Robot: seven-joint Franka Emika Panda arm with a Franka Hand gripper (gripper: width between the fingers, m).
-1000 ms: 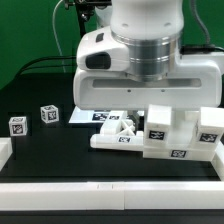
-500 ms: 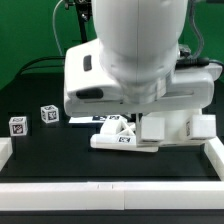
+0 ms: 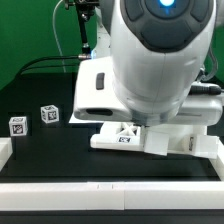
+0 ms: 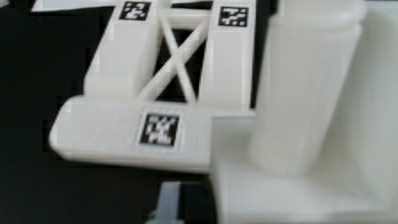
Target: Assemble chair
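The chair is in parts. In the exterior view a white assembly with a tagged piece (image 3: 124, 139) lies on the black table under the arm, and its right part (image 3: 185, 143) is half covered. Two small tagged blocks (image 3: 48, 114) (image 3: 17, 125) stand apart at the exterior view's left. In the wrist view I am close over an X-braced panel (image 4: 175, 55), with a tagged chunky block (image 4: 151, 128) at its near end and a thick white post (image 4: 306, 90) beside it. My gripper is hidden behind the arm in the exterior view. Only a blurred grey strip (image 4: 171, 205) shows at the wrist view's edge.
The arm's white body (image 3: 150, 70) fills most of the exterior view. A plain white edge block (image 3: 5, 151) sits at the exterior view's left. A white rail (image 3: 110, 192) runs along the table's front edge. Another white edge block (image 3: 215, 150) stands at the right.
The arm has turned at the wrist. It now covers more of the tall tagged chair parts at the right. The two small blocks have not moved.
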